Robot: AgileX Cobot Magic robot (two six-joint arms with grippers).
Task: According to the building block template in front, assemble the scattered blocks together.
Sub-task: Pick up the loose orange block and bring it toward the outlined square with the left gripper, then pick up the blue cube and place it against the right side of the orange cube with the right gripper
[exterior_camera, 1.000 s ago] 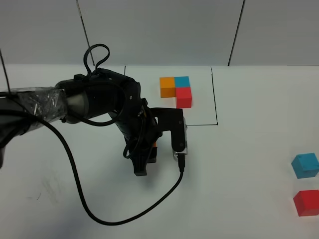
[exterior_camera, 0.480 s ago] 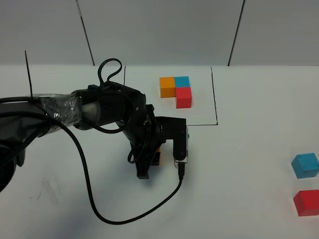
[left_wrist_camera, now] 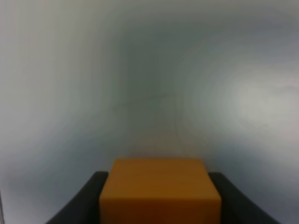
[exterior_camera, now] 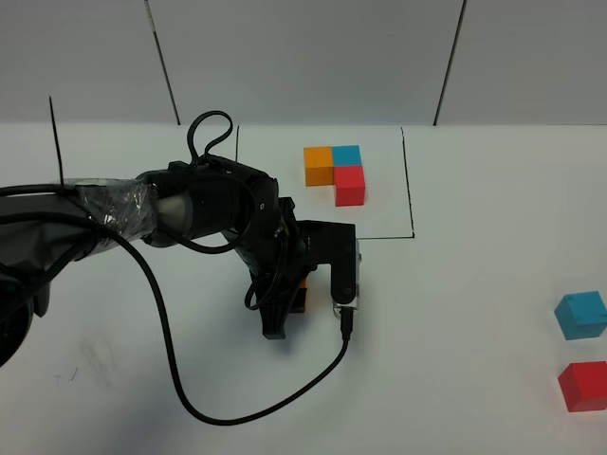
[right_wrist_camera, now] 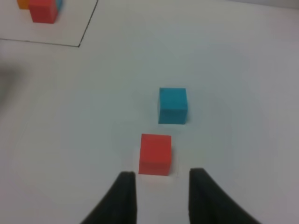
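Clamped the orange cube (left_wrist_camera: pixel 160 191) squarely between both dark fingers of the left gripper (exterior_camera: pixel 287 308), jaws pressed against its two sides, low over the white table (exterior_camera: pixel 455 303) and just in front of the near line of the black outline (exterior_camera: pixel 409 180). Could not tell whether the cube touched the table. Showed only a sliver of that orange in the high view, the rest hidden behind the black wrist above its looping cable (exterior_camera: pixel 237 412). Saw the building block template (exterior_camera: pixel 335 172) inside the outline: orange and cyan-blue side by side at the back, red in front of the blue, all touching in an L. Found the blue cube (exterior_camera: pixel 580 315) and the red cube (exterior_camera: pixel 581 385) far off by the right edge, near each other but apart, blue farther back, both well away from the held orange one. Pointed the right gripper (right_wrist_camera: pixel 161 198) at those two from just in front of the red cube, fingers parted by a narrow gap with nothing in it, touching neither.
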